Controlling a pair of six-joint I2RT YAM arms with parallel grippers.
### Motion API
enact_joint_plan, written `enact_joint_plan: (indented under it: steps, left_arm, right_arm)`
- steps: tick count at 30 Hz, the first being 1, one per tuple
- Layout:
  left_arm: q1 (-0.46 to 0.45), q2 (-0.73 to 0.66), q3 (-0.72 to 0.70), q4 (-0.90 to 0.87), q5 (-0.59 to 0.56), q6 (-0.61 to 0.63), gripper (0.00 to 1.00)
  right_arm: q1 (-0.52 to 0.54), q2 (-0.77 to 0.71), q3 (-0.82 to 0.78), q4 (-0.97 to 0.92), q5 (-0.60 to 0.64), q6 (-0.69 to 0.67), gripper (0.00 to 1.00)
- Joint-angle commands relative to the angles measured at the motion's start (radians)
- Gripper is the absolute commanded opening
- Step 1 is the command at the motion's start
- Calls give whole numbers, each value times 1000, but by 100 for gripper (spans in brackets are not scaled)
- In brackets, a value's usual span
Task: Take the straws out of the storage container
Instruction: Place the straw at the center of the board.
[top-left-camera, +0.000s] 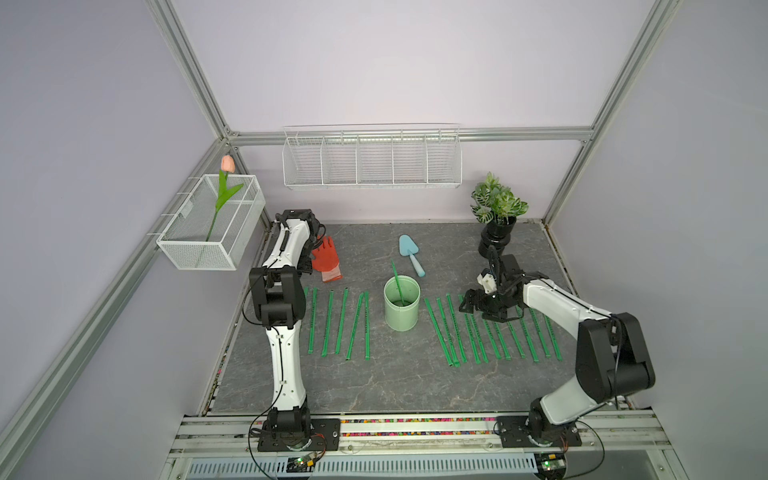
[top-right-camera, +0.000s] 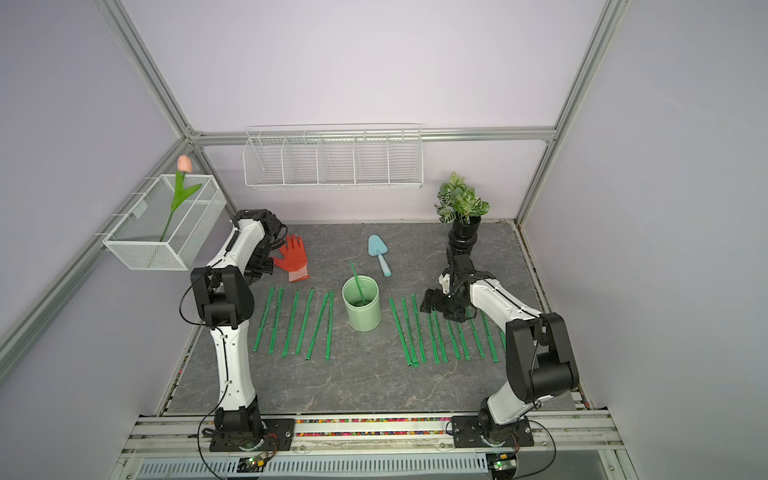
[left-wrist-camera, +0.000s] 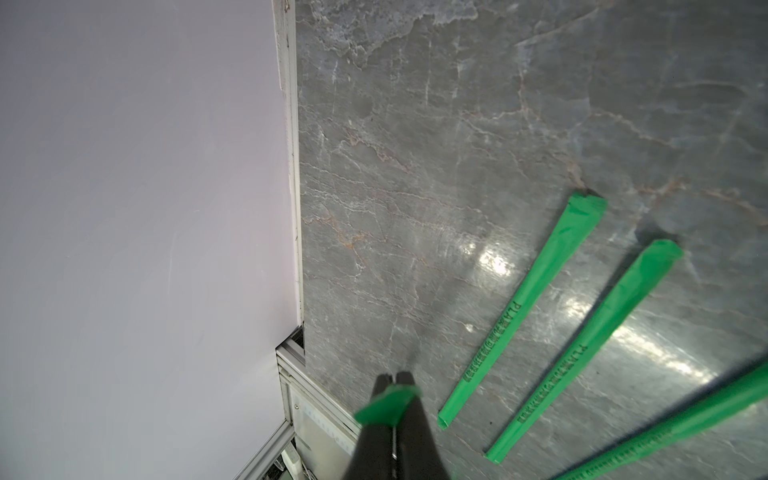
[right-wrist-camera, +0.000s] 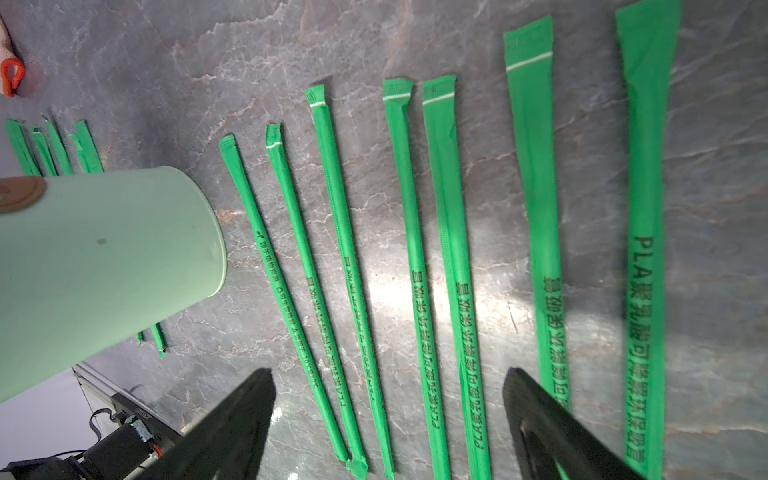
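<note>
The storage container (top-left-camera: 402, 311), a pale mint cup, stands mid-table, shown in both top views (top-right-camera: 361, 311) and the right wrist view (right-wrist-camera: 104, 270). One straw (top-left-camera: 397, 282) leans inside it. Several straws lie in a row (top-left-camera: 341, 322) to its left. Several more (right-wrist-camera: 411, 249) lie to its right. My right gripper (right-wrist-camera: 388, 382) hangs open low over the right row (top-left-camera: 482, 309), with nothing between its fingers. My left gripper (left-wrist-camera: 392, 376) is shut on the flat end of a straw (left-wrist-camera: 386, 409), near the table's left edge. In the top views its own arm hides most of it.
A red glove (top-left-camera: 326, 259) lies behind the left row and a blue trowel (top-left-camera: 411, 253) behind the cup. A potted plant (top-left-camera: 498, 220) stands at the back right. A wire rack (top-left-camera: 372, 160) hangs on the back wall. A mesh basket (top-left-camera: 232, 245) on the left wall holds a tulip.
</note>
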Motion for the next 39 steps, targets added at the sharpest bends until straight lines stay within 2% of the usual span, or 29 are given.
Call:
enact_joint_plan:
  steps: [1, 16, 39]
  left_arm:
    - [2, 40, 45, -91, -10, 8, 5]
    - [5, 118, 96, -69, 70, 35, 7]
    - [18, 172, 119, -65, 52, 40, 15]
  right_arm:
    - [5, 18, 17, -12, 5, -15, 89]
    - [5, 42, 17, -9, 12, -6, 89]
    - [5, 65, 29, -14, 14, -5, 89]
